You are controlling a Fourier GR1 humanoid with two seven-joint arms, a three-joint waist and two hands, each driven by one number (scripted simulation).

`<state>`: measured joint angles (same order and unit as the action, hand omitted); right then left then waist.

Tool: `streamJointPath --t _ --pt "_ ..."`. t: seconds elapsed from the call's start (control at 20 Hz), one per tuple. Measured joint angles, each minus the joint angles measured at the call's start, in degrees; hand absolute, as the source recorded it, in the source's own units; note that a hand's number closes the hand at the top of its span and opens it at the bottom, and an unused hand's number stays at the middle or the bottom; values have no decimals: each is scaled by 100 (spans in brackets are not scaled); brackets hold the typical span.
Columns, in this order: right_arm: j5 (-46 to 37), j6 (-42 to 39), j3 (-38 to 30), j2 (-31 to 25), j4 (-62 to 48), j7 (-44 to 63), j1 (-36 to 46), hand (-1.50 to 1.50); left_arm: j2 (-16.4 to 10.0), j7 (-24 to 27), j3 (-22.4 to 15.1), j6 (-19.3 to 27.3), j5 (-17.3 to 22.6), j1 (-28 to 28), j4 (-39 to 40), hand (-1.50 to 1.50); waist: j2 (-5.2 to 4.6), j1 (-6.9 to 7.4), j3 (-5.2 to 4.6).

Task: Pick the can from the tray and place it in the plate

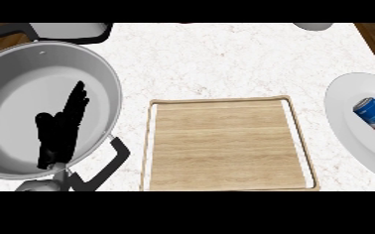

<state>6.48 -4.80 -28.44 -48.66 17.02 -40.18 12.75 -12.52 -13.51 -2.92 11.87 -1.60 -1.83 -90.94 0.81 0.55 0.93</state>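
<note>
A blue can with a white band lies tilted on the white plate at the right edge of the head view, partly cut off by the frame. The wooden tray sits in the middle of the counter with nothing on it. My left hand shows at the left, fingers straight and pointing up, over the big pot. It is far from the can and the tray. My right hand is out of the view.
A large grey pot with a black handle fills the left side. A grey and black appliance edge sits at the top left. A white rounded object peeks in at the top right.
</note>
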Motion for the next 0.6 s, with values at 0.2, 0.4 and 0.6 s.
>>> streamJointPath --t 0.2,0.4,0.6 --pt "51 68 -131 -125 -274 -130 -22 -150 55 -5 -8 -32 -66 37 -45 0 -20 17 -5" --pt "81 129 -217 -236 -487 -178 -36 -150 100 43 19 -88 -105 67 -40 0 -20 19 -5" --pt "46 183 -220 -299 -647 -218 -55 -150 114 54 100 -163 -68 27 -12 0 -23 25 -2"
